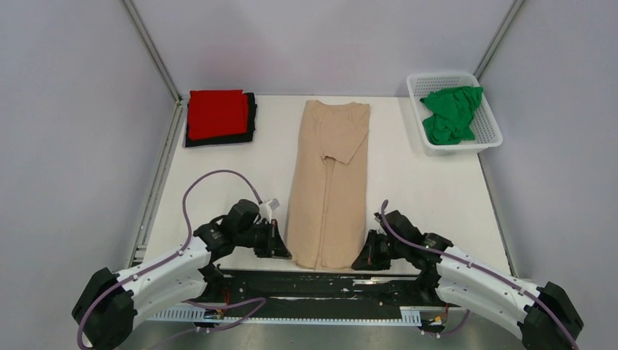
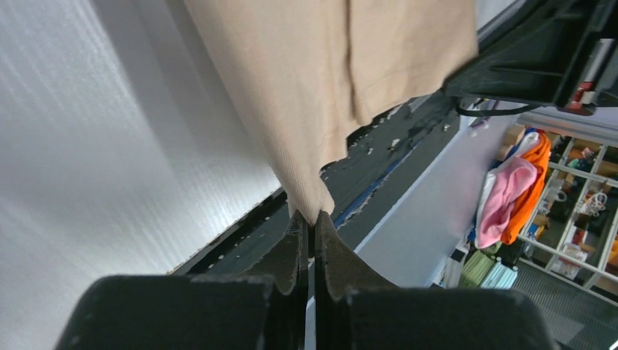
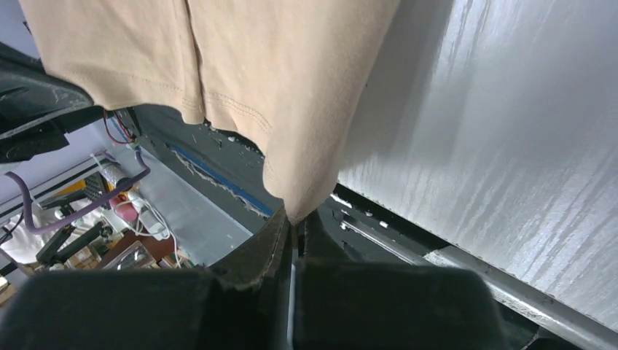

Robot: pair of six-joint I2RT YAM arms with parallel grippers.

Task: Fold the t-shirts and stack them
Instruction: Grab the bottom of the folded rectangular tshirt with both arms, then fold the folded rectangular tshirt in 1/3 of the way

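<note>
Beige shirt [image 1: 328, 182]: folded lengthwise.
Left fingers [image 2: 288, 255]: clamped on near-left corner.
Right fingers [image 3: 273, 237]: clamped on near-right corner.
Risk: shallow pinch could slip, skewing the fold.

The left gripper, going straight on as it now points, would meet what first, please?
The left gripper pinches the beige shirt, so that cloth comes first; beyond it, likely the table top.
</note>
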